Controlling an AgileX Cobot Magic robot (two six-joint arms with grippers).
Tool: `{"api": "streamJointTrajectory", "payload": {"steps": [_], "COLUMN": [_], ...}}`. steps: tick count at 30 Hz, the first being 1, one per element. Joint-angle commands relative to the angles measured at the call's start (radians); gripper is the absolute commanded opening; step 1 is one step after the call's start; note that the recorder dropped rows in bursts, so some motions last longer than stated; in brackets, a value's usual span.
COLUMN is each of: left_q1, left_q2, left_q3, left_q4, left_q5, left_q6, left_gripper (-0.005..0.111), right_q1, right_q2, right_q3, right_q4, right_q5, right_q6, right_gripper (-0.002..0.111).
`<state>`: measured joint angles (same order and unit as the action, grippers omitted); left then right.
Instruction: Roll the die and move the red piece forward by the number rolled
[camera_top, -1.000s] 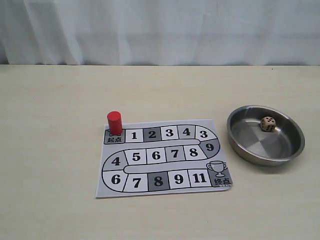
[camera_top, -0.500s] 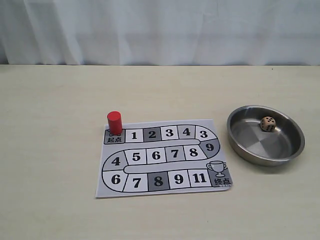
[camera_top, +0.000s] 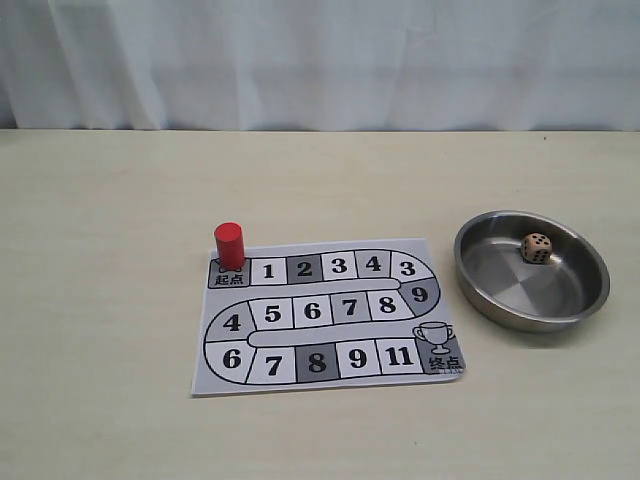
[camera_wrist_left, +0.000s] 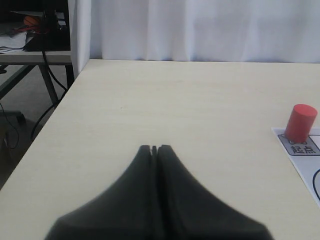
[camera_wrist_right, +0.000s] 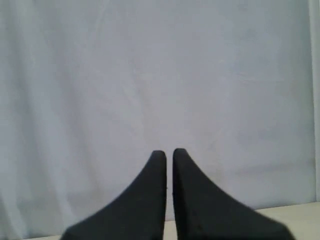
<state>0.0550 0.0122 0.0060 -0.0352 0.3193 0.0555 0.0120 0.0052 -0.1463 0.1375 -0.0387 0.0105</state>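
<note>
The red piece (camera_top: 229, 245) stands upright on the start square at the upper left corner of the paper game board (camera_top: 325, 313). It also shows in the left wrist view as the red piece (camera_wrist_left: 300, 123), far off to the side of my left gripper (camera_wrist_left: 154, 148), which is shut on nothing. The wooden die (camera_top: 535, 247) lies inside the steel bowl (camera_top: 470, 260) on the right. My right gripper (camera_wrist_right: 169, 152) is raised and faces the white curtain, its fingers nearly together with a thin slit and nothing held. Neither gripper shows in the exterior view.
A white curtain (camera_top: 320, 60) hangs behind the table. The table's side edge (camera_wrist_left: 60, 100) shows in the left wrist view, with a desk and cables (camera_wrist_left: 30, 35) beyond it.
</note>
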Motion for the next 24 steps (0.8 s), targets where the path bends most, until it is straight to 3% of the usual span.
{"api": "streamJointTrajectory", "payload": {"steps": [1,11,24], "left_q1": [-0.008,-0.008,-0.008], "left_q2": [-0.001,-0.001,-0.001], "left_q3": [-0.006,-0.006,-0.006], "left_q4": [-0.002,-0.002,-0.002], "left_q5": [-0.01,-0.01,-0.01], "left_q6": [0.0,0.0,0.0], "left_gripper": [0.0,0.0,0.0], "right_q1": [0.003,0.003,0.003], "right_q2": [0.002,0.324,0.818], "right_q3": [-0.142,-0.46,-0.626], "right_q4": [0.004,-0.116,-0.182], "right_q5": [0.153,0.485,0.504], "right_q6": [0.002,0.002,0.002], "right_gripper": [0.004,0.004,0.006]}}
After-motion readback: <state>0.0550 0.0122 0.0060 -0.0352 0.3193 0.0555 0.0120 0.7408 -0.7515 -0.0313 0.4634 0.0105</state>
